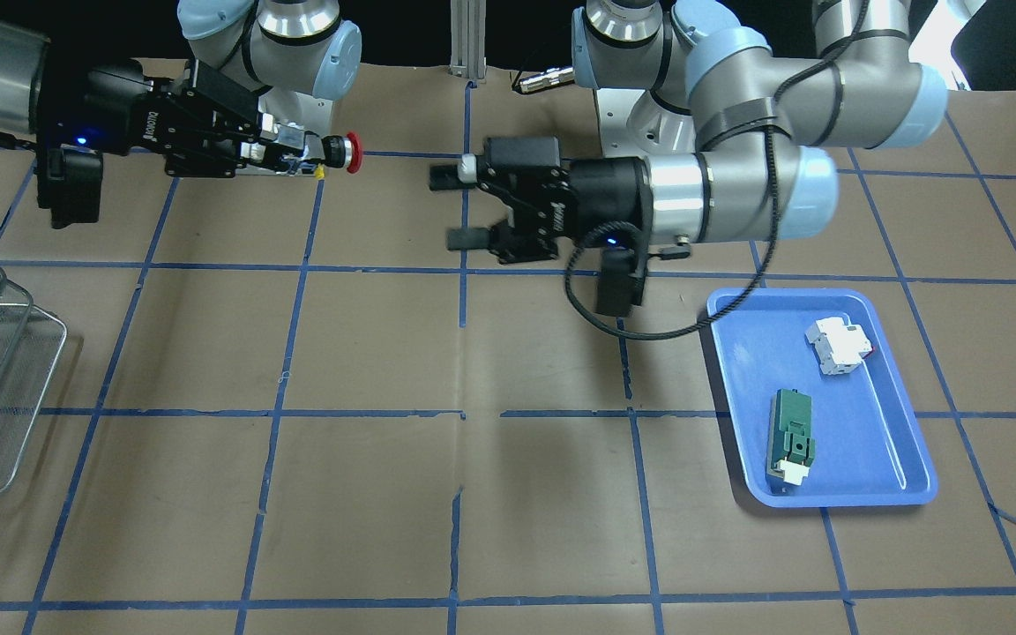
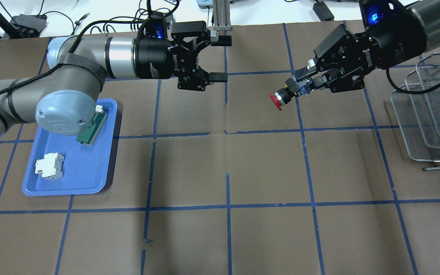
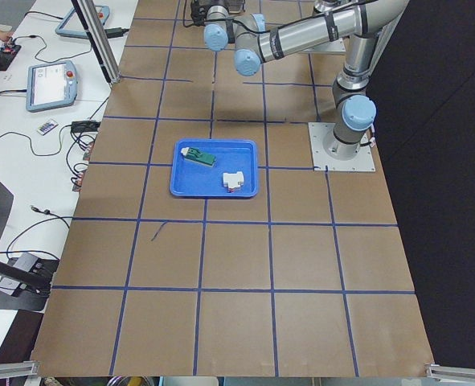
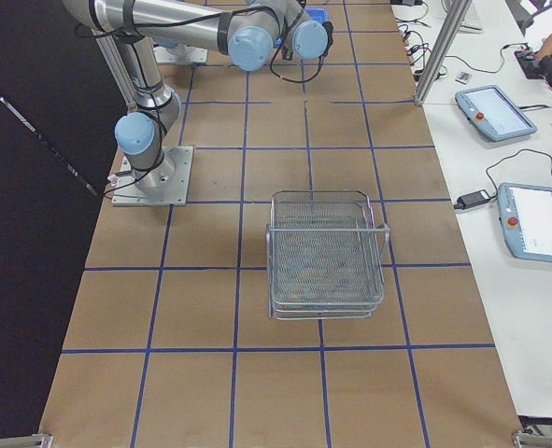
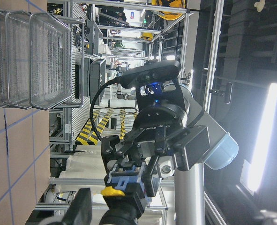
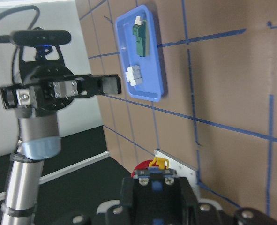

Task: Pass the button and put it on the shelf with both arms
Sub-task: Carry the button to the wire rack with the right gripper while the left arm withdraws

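While pinched by its black-blue body in the right gripper (image 2: 300,84), hangs in the air over the far right part of the table, red cap of the button (image 2: 282,95) aimed left. Faces the left gripper (image 2: 221,59), spread wide and empty, well apart across the gap. Reads as hand-over done, placing not yet begun. Next, by this judgement: swing right toward the shelf (image 2: 418,133) at the right edge. Calls for turning the wrist, lowering onto a mesh tier, parting the fingers only once seated. Likely snag: thin rod frames. No concern with white breaker (image 2: 49,165) and green block (image 2: 92,128), lying in the blue tray (image 2: 86,175) at left.
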Action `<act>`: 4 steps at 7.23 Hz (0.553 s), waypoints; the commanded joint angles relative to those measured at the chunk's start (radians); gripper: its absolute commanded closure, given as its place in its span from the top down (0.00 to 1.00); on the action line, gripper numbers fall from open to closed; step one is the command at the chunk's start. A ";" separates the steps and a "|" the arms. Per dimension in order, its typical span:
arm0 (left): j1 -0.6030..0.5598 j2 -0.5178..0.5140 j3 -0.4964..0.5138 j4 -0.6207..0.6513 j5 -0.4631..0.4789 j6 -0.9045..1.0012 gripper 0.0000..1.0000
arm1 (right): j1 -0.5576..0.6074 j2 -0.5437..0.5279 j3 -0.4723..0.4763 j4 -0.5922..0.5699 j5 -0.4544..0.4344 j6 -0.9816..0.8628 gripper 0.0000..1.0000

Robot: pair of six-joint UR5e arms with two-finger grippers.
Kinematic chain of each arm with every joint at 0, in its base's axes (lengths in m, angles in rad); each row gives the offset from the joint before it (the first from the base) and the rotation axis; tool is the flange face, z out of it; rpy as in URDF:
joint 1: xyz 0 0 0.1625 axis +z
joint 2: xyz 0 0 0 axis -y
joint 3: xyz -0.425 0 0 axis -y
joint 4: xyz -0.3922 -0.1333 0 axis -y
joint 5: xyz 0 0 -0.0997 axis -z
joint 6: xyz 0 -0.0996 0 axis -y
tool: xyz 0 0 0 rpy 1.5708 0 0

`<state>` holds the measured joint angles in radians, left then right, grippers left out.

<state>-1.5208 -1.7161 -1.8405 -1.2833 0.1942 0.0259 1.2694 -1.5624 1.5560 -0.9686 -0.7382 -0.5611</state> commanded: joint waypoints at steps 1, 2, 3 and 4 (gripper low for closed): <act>0.111 0.007 0.029 0.019 0.344 -0.014 1.00 | -0.024 -0.053 -0.025 -0.309 -0.408 0.006 0.15; 0.120 0.012 0.091 0.012 0.608 -0.014 1.00 | -0.031 -0.054 -0.027 -0.476 -0.649 0.012 0.10; 0.104 0.018 0.172 -0.023 0.866 -0.014 1.00 | -0.045 -0.054 -0.027 -0.583 -0.808 0.012 0.03; 0.102 0.026 0.231 -0.103 1.048 -0.006 1.00 | -0.104 -0.051 -0.025 -0.654 -0.851 0.009 0.00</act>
<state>-1.4160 -1.6989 -1.6851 -1.3166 0.9931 0.0143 1.2146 -1.6145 1.5304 -1.5098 -1.4705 -0.5506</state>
